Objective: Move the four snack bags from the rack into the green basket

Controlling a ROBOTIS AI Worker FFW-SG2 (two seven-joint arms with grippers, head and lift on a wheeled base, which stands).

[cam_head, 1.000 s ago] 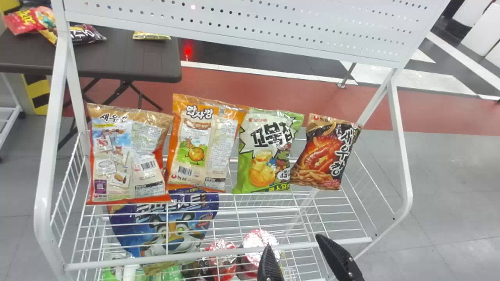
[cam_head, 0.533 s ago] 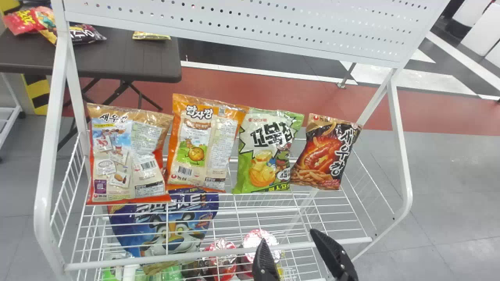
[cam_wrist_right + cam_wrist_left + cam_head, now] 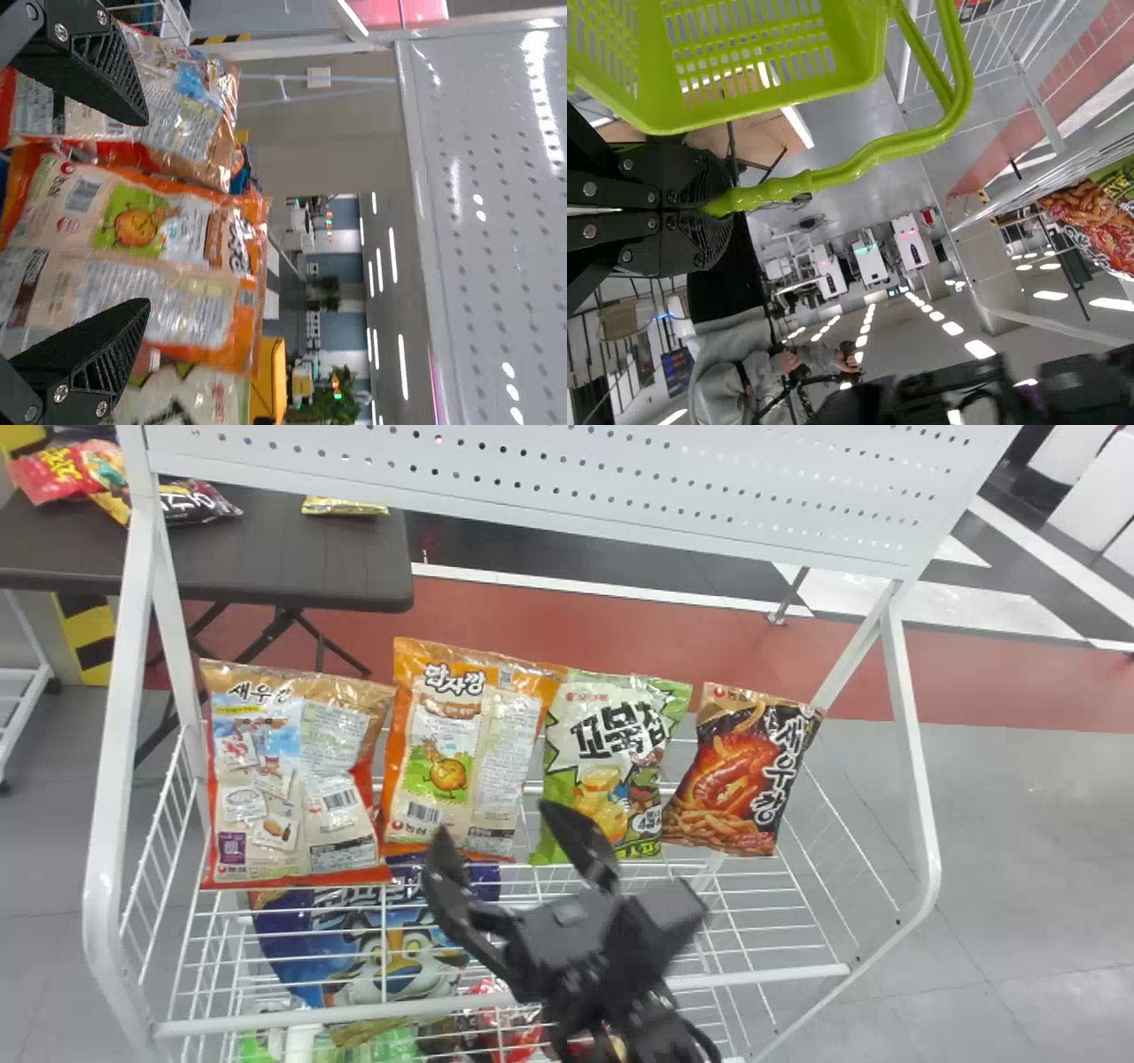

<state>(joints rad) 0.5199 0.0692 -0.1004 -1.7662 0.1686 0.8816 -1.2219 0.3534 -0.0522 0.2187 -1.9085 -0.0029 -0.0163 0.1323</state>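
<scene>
Orange bag (image 3: pixel 469 753), second from the rack's (image 3: pixel 771 976) left edge in row of four, looks like first pick: right gripper (image 3: pixel 493 822) nearby, jaws apart; left gripper's (image 3: pixel 719 204) jaws clamped on green basket's (image 3: pixel 744 111) handle (image 3: pixel 833 174); next, straddle it squarely, close.

The black right arm (image 3: pixel 651 1023) comes in from the head view's bottom edge, its two-fingered black right gripper (image 3: pixel 507 833) angled forward and leftward with flat ridged fingers spread apart, while the black left gripper (image 3: pixel 719 209) has its ridged fingers drawn together.
</scene>
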